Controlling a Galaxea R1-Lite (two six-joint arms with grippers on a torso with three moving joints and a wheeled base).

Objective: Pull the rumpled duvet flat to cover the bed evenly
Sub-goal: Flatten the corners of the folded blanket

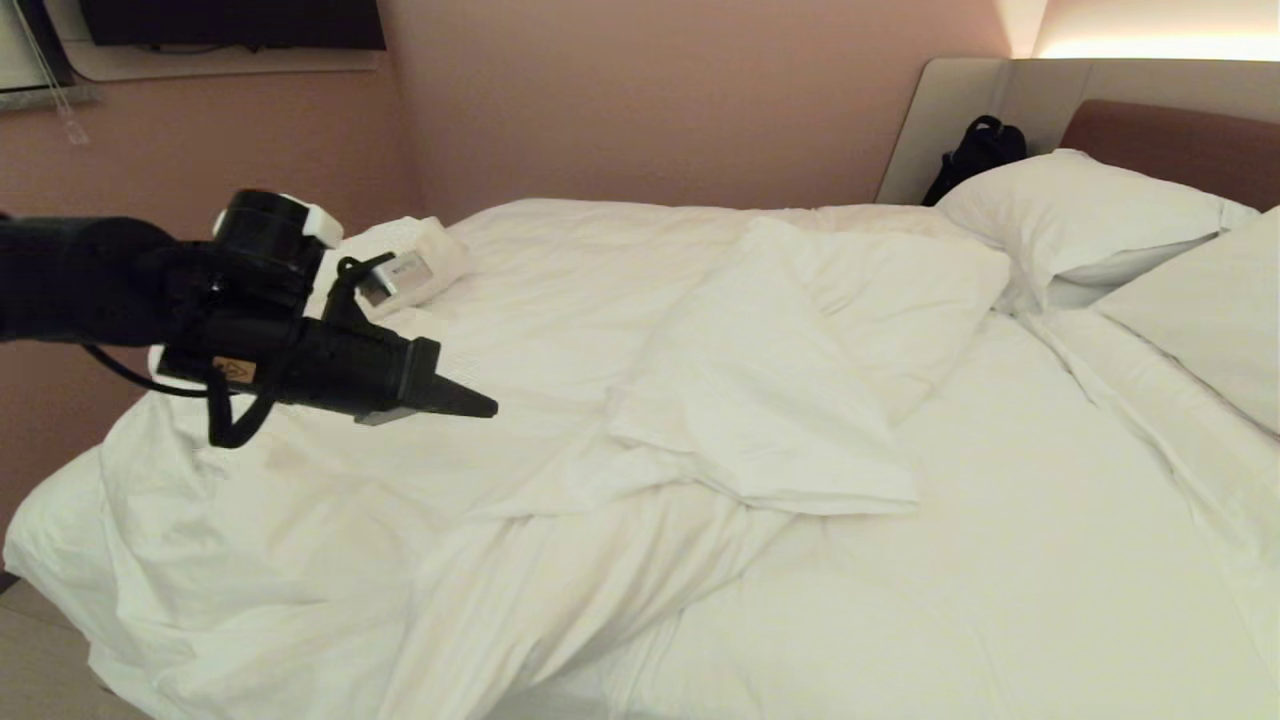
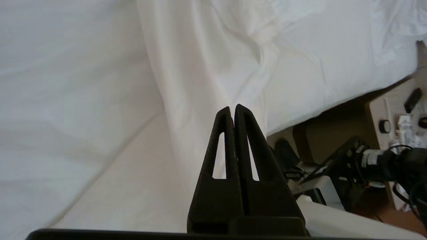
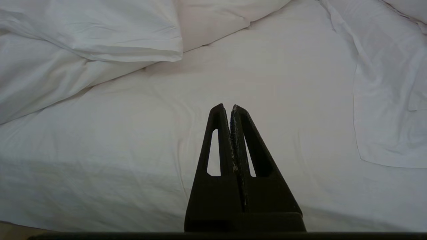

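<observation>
Left gripper [image 1: 480, 405] pinched closed on nothing, hovering over the foot-side part of the duvet [image 1: 740, 400]. The duvet's folded-back flap lies ahead of its tips, toward the pillows [image 1: 1080, 215], its ridge running diagonally across the bed [image 1: 1000, 560]. Right gripper [image 3: 228, 107] also closed and empty, above bare sheet [image 3: 267, 100]; the left looks nearer the rumpled bulk.

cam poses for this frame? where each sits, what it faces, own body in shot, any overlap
Head: on the robot's head, looking down across the bed; left gripper and arm in shot.
Left wrist: behind shut fingers, facing a duvet fold and the robot's base.
Right wrist: behind the shut right gripper, facing bare sheet.
Shared: all show the duvet.
</observation>
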